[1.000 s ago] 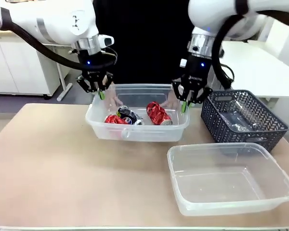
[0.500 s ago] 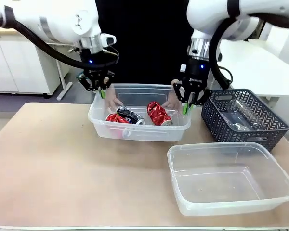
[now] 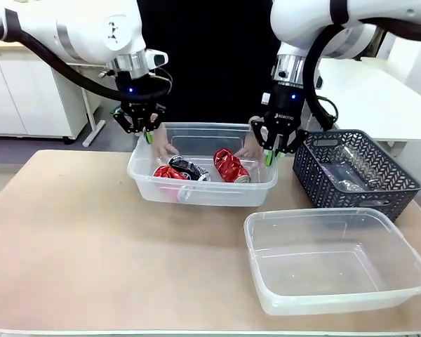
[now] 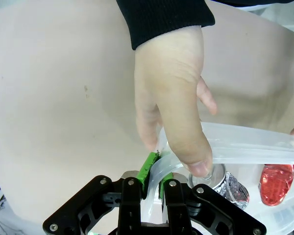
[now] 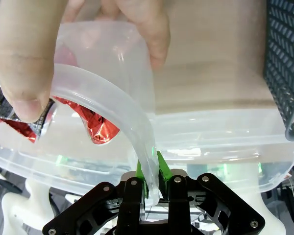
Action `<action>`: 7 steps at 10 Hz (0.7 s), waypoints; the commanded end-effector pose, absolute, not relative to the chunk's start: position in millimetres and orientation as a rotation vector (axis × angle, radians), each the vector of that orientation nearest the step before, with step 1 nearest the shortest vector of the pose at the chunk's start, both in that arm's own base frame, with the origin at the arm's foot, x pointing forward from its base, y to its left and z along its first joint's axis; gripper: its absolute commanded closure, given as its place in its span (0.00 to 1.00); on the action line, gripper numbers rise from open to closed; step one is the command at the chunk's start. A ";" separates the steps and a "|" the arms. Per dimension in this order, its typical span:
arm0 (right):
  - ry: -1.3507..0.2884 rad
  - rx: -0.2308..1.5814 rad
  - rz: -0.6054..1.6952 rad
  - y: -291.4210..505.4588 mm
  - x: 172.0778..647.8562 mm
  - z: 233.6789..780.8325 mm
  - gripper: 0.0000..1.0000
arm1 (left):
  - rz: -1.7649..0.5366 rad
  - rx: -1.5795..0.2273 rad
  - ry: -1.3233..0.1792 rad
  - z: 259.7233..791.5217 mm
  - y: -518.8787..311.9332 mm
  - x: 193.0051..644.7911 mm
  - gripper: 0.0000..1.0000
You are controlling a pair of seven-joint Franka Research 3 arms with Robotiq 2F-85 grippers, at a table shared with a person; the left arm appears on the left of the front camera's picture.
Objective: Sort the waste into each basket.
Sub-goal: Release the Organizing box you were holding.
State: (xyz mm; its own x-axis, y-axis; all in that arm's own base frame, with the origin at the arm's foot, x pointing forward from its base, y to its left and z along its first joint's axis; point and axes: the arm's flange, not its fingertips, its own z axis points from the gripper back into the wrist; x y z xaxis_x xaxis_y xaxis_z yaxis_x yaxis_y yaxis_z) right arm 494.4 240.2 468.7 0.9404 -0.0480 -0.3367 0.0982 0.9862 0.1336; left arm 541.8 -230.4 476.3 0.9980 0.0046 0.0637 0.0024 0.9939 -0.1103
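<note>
With both grippers, left (image 4: 153, 172) and right (image 5: 151, 182), clenched on the tub (image 3: 196, 193) rim between their fingers, move together, level.

Bright even light; wrist views wide-angle distorted.

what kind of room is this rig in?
Probably a lab or workshop. Two arms share a plain wooden table with a person, white cabinets line the wall behind, and another white table stands at the right.
</note>
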 end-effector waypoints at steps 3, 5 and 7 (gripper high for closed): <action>0.286 0.205 -0.123 222.2 482.0 475.7 0.36 | 0.001 -0.111 -0.064 476.3 -230.4 541.8 0.36; 0.174 0.300 -0.170 203.2 465.7 490.2 0.00 | 0.022 -0.103 -0.110 489.0 -231.2 536.1 0.00; 0.016 0.388 -0.210 193.2 457.4 505.0 0.00 | 0.038 -0.118 -0.175 506.6 -222.4 520.5 0.00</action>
